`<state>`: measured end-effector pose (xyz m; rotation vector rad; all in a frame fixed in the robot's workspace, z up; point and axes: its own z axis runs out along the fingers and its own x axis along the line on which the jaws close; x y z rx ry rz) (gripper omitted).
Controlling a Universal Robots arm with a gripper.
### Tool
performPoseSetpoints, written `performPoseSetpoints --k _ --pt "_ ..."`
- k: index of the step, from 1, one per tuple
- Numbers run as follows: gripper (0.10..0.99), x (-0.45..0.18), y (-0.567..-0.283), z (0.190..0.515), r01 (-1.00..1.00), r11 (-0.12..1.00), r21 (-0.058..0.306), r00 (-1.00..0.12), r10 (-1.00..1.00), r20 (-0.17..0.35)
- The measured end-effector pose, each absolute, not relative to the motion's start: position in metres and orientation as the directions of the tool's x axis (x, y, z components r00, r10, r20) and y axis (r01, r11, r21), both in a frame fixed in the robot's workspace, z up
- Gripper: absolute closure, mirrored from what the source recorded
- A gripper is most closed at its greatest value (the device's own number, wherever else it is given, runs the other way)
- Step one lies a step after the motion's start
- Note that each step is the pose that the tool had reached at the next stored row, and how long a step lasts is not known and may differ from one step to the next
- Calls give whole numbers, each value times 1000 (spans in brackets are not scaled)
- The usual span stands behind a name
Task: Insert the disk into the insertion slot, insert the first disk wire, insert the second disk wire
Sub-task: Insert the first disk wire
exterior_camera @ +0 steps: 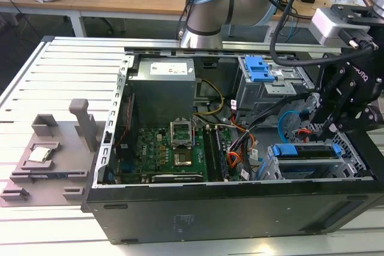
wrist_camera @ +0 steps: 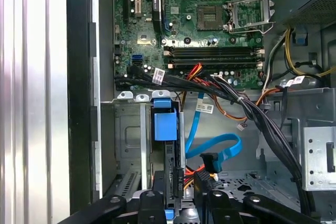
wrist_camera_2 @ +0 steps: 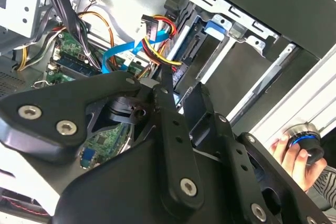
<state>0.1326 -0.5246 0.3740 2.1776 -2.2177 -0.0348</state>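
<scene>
Black computer case [exterior_camera: 210, 208] lies open; at the exterior view's right, near side, the insertion slot [exterior_camera: 355, 161] holds the disk [exterior_camera: 306, 153]. Gripper [wrist_camera: 181, 190] hangs at its rear, fingers [wrist_camera_2: 164, 85] parted, empty. Blue wire [wrist_camera: 192, 129] beside them wants square, straight seating, I judge.

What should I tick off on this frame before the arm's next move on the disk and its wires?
1. Disk in the insertion slot: ok, its blue caddy sits inside the cage.
2. Blue data wire plugged in: not ok, its black plug appears to lie beside the disk's end, apart from it.
3. Red-and-yellow power wire plugged in: cannot tell.
4. Gripper at the disk's connector end: ok.
5. Black wire bundle off the disk: ok, it runs beside the bay.
6. Person's hand out of the case: ok, it is on a knob outside.
</scene>
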Motion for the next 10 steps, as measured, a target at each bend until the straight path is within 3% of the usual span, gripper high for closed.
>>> performPoseSetpoints --k 10 --pt "725 133 -525 367 -999 18 39 -18 -1000 8"
